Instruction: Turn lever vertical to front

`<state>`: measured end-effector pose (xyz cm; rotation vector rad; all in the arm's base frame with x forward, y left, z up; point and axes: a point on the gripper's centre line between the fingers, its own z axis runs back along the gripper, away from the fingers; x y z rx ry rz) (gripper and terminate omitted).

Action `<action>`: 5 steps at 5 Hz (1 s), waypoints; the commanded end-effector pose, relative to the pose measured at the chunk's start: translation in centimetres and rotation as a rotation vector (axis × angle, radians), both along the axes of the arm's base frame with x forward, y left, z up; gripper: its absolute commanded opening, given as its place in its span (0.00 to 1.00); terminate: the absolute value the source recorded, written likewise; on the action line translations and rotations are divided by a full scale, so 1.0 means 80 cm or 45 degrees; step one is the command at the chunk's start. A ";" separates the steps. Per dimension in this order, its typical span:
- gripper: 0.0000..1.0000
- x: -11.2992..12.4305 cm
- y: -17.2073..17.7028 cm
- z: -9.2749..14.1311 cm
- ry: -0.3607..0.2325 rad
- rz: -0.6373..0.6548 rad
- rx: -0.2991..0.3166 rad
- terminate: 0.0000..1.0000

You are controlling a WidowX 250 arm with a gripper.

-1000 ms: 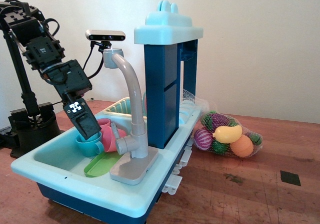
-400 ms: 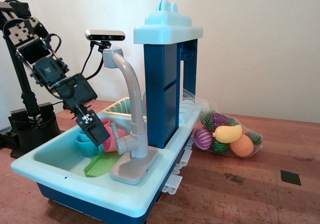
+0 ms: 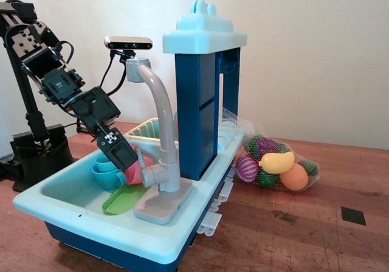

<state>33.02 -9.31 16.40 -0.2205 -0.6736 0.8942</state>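
The grey toy faucet [image 3: 163, 139] stands on its grey base at the front rim of the light blue toy sink [image 3: 73, 208]. Its lever [image 3: 148, 174] is a small grey handle sticking out to the left from the lower stem. My black gripper [image 3: 129, 160] hangs tilted over the basin, its tip just left of the lever and in front of the pink cup [image 3: 137, 170]. The fingers look close together with nothing seen between them. I cannot tell if the tip touches the lever.
A teal cup [image 3: 106, 174] and a green plate [image 3: 119, 200] lie in the basin. A tall dark blue tower [image 3: 202, 101] stands behind the faucet. A net bag of toy fruit [image 3: 276, 164] lies on the wooden table at right. A camera [image 3: 127, 42] sits behind.
The gripper has moved right and slightly down across the basin, from over the teal cup to right beside the lever. The faucet and lever look unchanged.
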 end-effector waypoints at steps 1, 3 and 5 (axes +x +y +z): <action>1.00 0.026 0.013 0.032 -0.146 0.041 -0.078 0.00; 1.00 0.025 0.009 0.042 -0.185 0.008 -0.104 0.00; 1.00 0.012 -0.004 0.012 -0.072 -0.057 -0.152 1.00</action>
